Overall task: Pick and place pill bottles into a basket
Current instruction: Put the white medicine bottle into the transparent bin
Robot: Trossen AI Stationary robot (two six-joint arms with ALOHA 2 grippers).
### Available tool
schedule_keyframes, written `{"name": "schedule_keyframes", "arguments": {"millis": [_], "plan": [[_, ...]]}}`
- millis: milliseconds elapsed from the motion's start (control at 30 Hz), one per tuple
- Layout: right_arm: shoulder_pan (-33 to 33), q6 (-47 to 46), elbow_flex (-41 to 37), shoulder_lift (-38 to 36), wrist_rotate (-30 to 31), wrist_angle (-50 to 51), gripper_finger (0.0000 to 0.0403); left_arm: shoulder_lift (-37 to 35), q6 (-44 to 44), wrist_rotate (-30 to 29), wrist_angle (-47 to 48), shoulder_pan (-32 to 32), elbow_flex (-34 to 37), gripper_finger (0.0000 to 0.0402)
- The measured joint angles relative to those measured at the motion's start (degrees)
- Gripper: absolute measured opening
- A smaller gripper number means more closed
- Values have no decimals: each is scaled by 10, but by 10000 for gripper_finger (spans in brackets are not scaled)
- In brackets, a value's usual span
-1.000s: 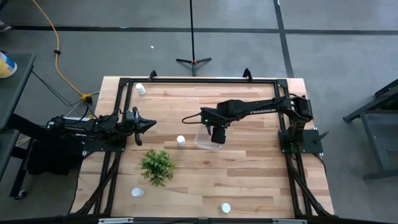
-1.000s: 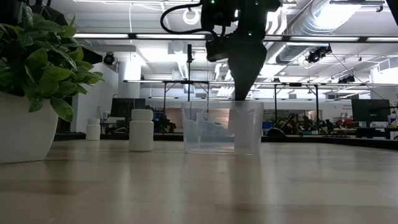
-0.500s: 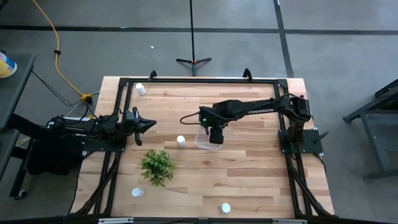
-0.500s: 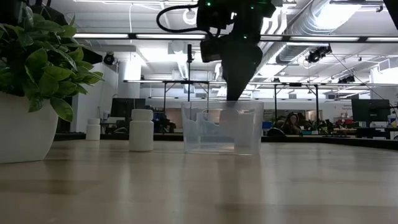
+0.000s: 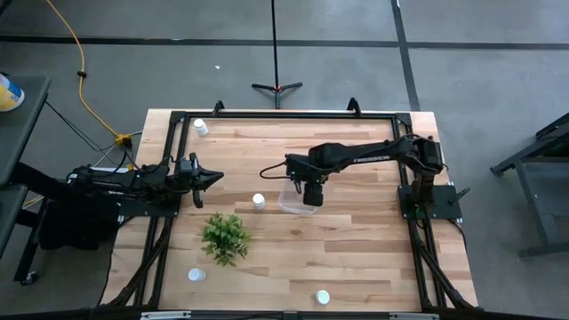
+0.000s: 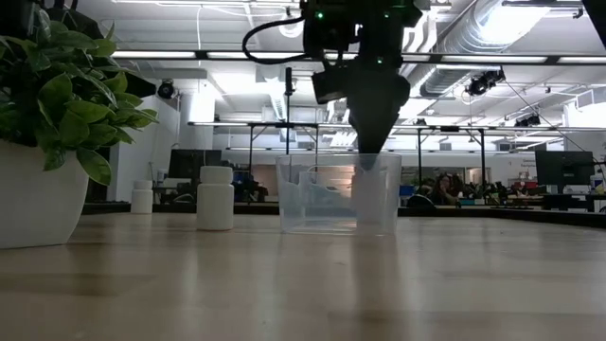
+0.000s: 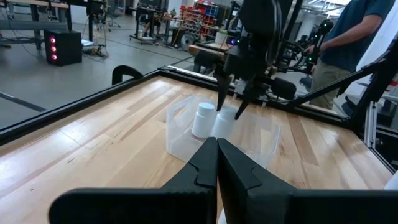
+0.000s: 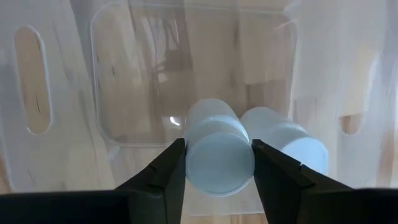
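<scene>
The clear basket (image 5: pixel 290 205) stands mid-table; it also shows in the low view (image 6: pixel 312 201) and the left wrist view (image 7: pixel 181 134). My right gripper (image 5: pixel 309 193) reaches down into it, shut on a white pill bottle (image 8: pixel 219 163). A second bottle (image 8: pixel 287 147) stands beside it inside the basket. Loose bottles stand on the table: one left of the basket (image 5: pixel 259 201), one at the far left (image 5: pixel 201 127), two near the front (image 5: pixel 196 275) (image 5: pixel 323 298). My left gripper (image 5: pixel 216 177) is shut and empty at the table's left. My right gripper pinches the pill bottle between its two fingers (image 8: pixel 176 163), on opposite sides at its cap end (image 8: pixel 219 144). The fingers come from above, pointing down. The bottle stands upright inside the basket below the fingers; I cannot tell whether its base rests on the basket's floor.
A small green plant (image 5: pixel 224 236) in a white pot (image 6: pixel 28 194) stands near the table's front left. A black frame (image 5: pixel 284 115) runs round the table. A person (image 7: pixel 348 37) stands beyond the table's right side.
My right gripper has swayed a little toward the table's left edge and back, and has sunk slightly into the basket's mouth, still shut on the bottle. The basket and the loose bottles have stayed put.
</scene>
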State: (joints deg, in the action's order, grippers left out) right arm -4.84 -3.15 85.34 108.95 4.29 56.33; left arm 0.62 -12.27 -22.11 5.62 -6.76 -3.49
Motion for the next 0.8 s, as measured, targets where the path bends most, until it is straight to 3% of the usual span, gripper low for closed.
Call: {"name": "schedule_keyframes", "arguments": {"millis": [333, 800], "plan": [[0, -7, 0, 14, -4, 4, 147, 0, 0, 0, 0, 0, 0, 46], [0, 5, 0, 14, -6, 17, 184, 0, 0, 0, 0, 0, 0, 46]]}}
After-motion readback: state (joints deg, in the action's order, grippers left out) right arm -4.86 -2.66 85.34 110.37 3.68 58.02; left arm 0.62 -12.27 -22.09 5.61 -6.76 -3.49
